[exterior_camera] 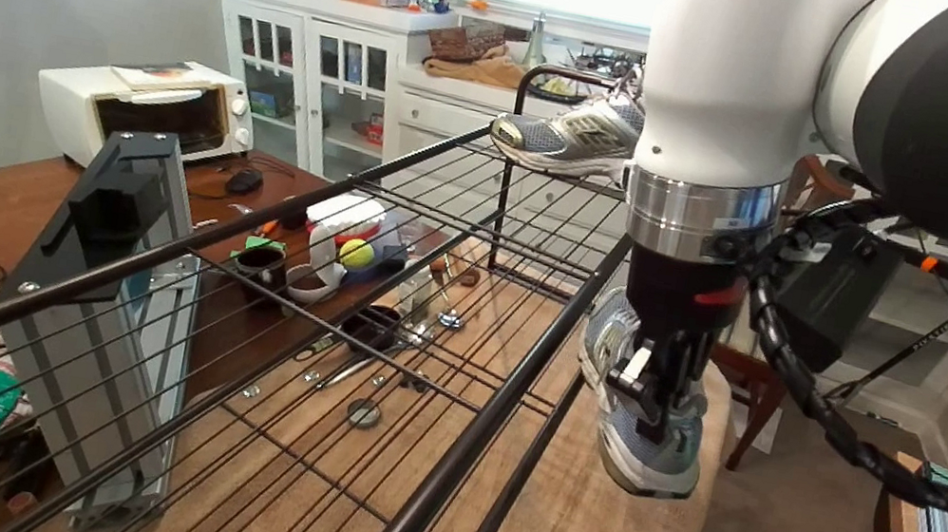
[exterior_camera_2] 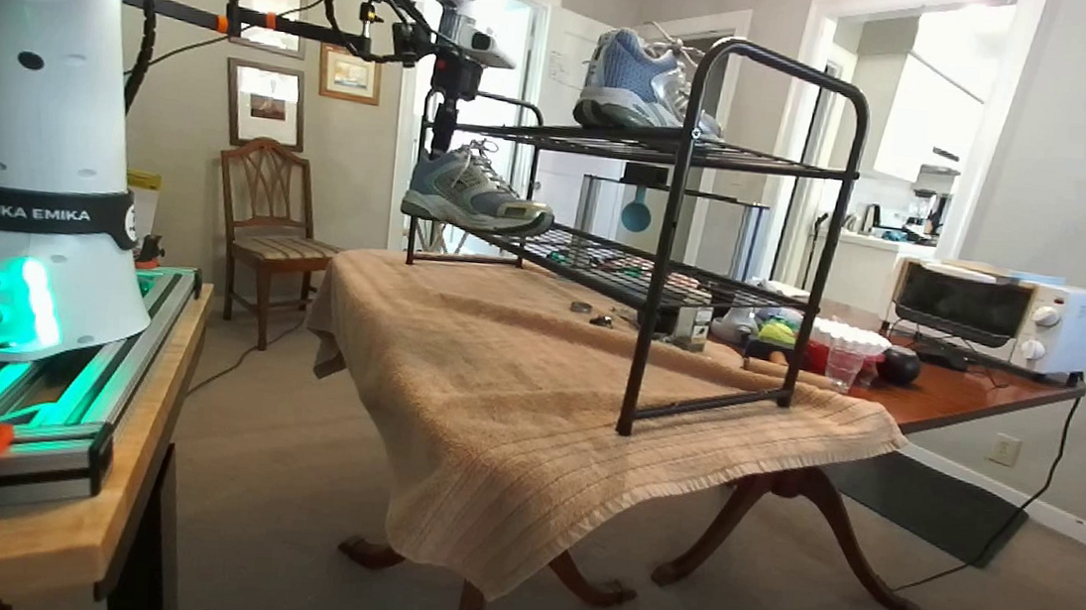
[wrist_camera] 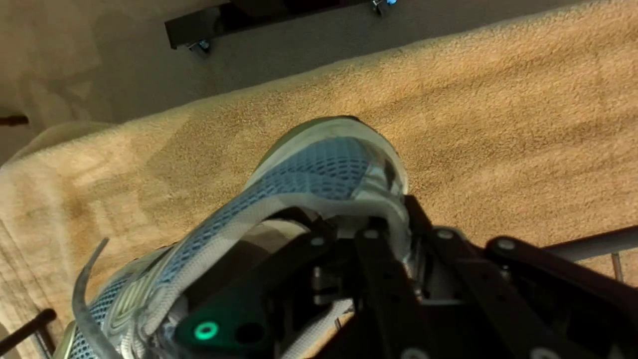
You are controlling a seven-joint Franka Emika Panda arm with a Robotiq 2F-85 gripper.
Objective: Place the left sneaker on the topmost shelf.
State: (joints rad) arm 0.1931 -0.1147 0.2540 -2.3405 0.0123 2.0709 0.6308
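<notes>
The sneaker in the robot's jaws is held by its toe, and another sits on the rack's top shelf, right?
Not its toe: an exterior view shows the jaws gripping the held sneaker at its heel end. The other sneaker sits on the top shelf.

In an exterior view the left sneaker point(exterior_camera_2: 474, 197), a blue-grey mesh shoe with silvery overlays, white laces and a thick pale sole, hangs upright, heel left and toe right, held from above at the heel. In the wrist view one lace end curls loose. The topmost shelf point(exterior_camera: 502, 406), a long flat grid of thin dark rods between thicker rails, lies higher than the shoe, which in that direction hangs off its right side, heel near, toe far.
</notes>
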